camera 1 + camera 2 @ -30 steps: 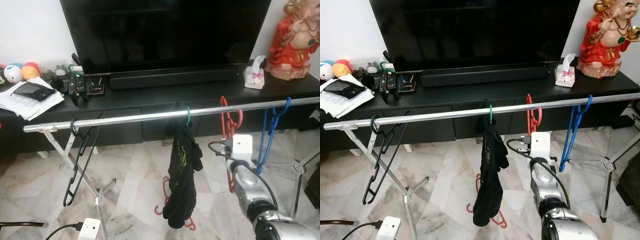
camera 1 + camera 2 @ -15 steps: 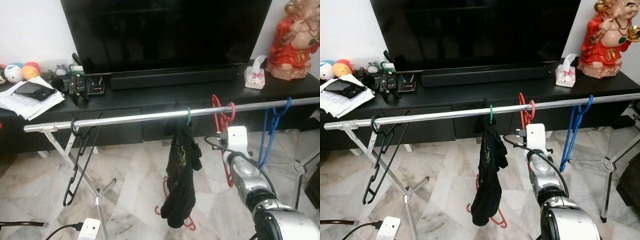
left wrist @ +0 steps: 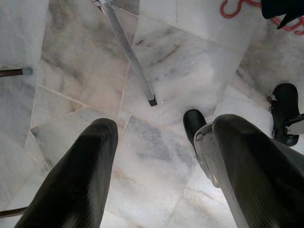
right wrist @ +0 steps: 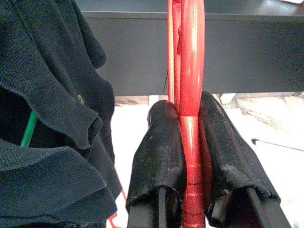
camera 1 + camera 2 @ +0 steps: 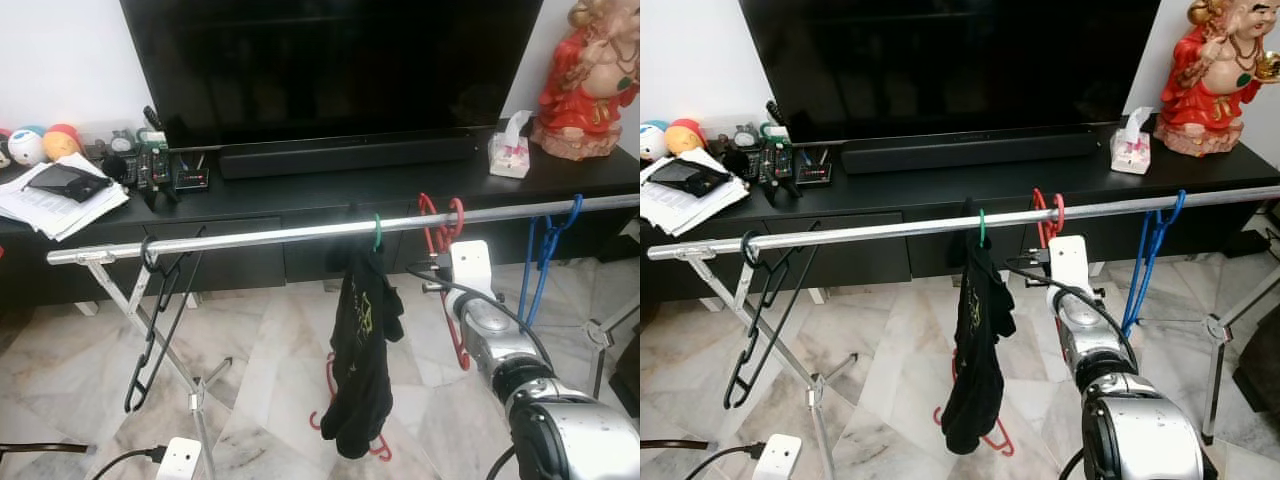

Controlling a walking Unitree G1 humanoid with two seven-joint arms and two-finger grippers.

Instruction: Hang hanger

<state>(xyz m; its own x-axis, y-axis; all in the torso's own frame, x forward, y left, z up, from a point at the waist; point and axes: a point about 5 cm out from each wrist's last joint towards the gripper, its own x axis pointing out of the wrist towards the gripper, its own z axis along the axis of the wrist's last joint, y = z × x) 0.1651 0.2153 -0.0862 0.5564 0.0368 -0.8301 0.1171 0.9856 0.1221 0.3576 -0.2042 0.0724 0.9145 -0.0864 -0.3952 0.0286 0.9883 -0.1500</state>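
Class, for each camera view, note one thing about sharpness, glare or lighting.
Eye views: evenly lit and sharp; the rail shines, the TV screen is dark. Left wrist view: left gripper fingers loom soft, the floor sharp. Right wrist view: red hanger shows a glossy highlight; black garment shaded.

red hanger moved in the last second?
Yes. The red hanger, in the right hand, shifted left along the rail, toward the black garment.
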